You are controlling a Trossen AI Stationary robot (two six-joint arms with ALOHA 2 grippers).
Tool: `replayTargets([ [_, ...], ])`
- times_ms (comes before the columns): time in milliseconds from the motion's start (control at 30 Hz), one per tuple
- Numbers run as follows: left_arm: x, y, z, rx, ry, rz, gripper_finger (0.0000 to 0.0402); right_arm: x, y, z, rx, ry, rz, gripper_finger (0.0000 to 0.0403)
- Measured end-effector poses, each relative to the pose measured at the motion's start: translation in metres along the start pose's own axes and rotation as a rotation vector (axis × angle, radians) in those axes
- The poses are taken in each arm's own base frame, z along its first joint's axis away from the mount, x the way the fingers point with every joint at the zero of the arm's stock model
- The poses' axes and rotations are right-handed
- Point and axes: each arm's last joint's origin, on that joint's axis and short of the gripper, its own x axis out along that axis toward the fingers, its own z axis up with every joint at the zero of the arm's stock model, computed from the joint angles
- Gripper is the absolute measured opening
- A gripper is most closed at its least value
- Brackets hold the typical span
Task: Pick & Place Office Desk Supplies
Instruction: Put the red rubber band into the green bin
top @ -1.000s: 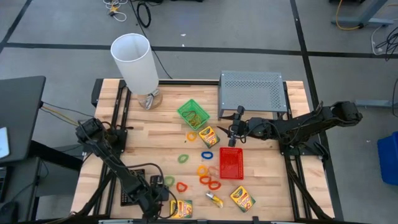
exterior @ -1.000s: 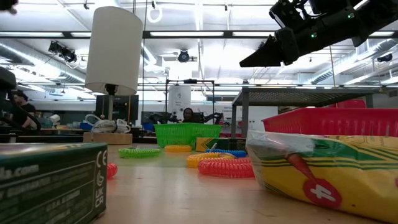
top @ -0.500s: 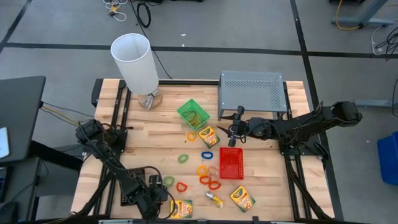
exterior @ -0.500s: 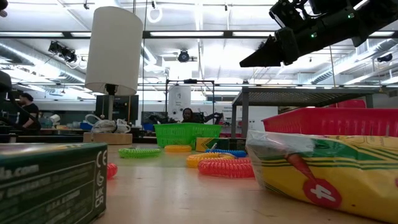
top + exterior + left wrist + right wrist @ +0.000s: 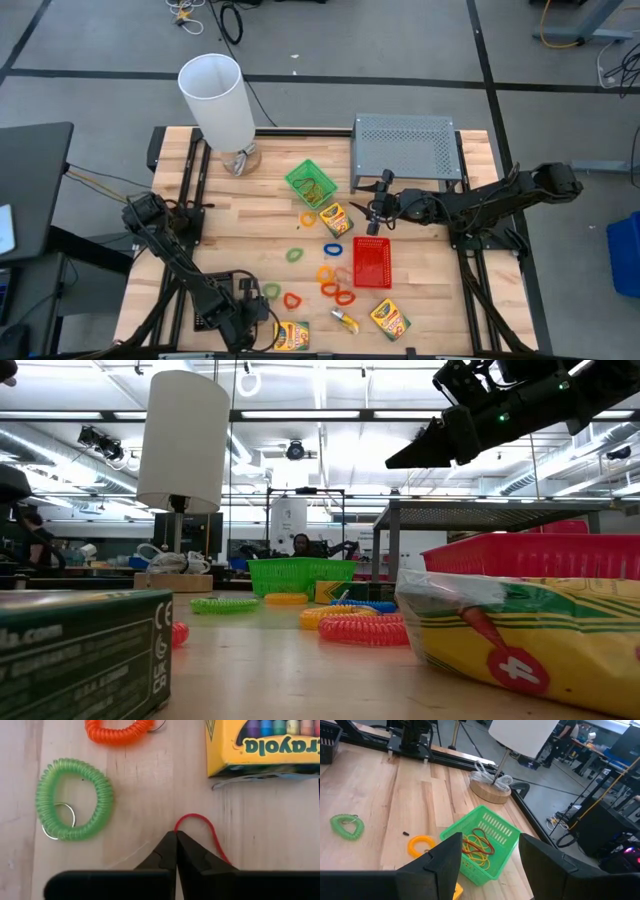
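Note:
My left gripper (image 5: 176,834) is low over the table's near left (image 5: 250,303), shut on a thin red rubber band (image 5: 202,824). A green coil band (image 5: 74,800), an orange coil band (image 5: 120,731) and a crayon box (image 5: 265,745) lie flat on the wood around it. My right gripper (image 5: 378,214) hangs open above the table's middle, beside another crayon box (image 5: 335,218) and beyond the red tray (image 5: 371,262). Its wrist view looks onto the green tray (image 5: 485,842), which holds rubber bands. My left gripper pinches the red rubber band at one end of its loop (image 5: 181,824), between its two fingertips. The fingers come from above, pointing down at the table. A short arc of the band shows ahead of the tips; the rest runs back along one finger and lies on the wood.
A tall white cylinder on a wooden base (image 5: 222,100) stands at the far left, and a grey perforated riser (image 5: 405,148) at the far right. Several coloured coil bands (image 5: 335,283) lie mid-table. A third crayon box (image 5: 390,319) sits near the front edge.

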Motion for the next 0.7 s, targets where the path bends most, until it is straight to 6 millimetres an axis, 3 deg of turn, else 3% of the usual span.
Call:
replayTargets([
  [700,-0.062,0.014,0.035,0.199,0.031,0.400,0.0001,0.000,0.000,0.000,0.002,-0.003,-0.005,0.0205],
])
